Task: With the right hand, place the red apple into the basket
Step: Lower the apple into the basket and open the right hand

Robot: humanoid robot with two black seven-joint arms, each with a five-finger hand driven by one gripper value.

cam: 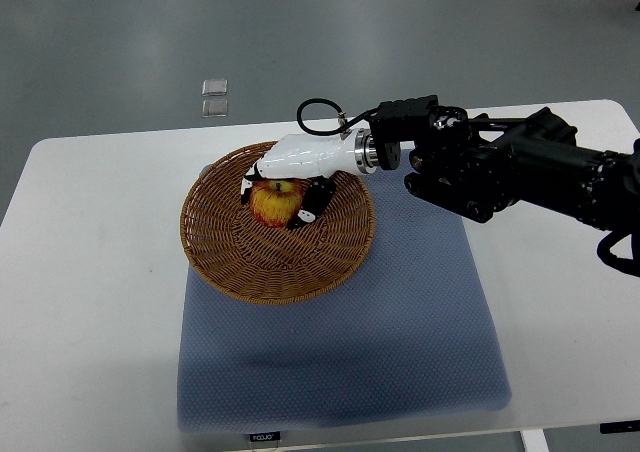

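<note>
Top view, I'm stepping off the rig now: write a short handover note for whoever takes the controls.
Right hand: over the wicker basket, fingers curled around the red apple.
Left hand: not in view.
Apple: inside the basket, in its far half; whether it rests on the weave cannot be told.
Basket: on the blue mat on the white table.
Done: apple carried into the basket.
Left: open the fingers, confirm the apple sits, withdraw the arm.

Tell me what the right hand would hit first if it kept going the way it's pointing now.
The right hand points left and downward, fingers around the red apple inside the basket. Going on, it would likely meet the basket's woven floor or left wall first, though depth is unclear.
</note>
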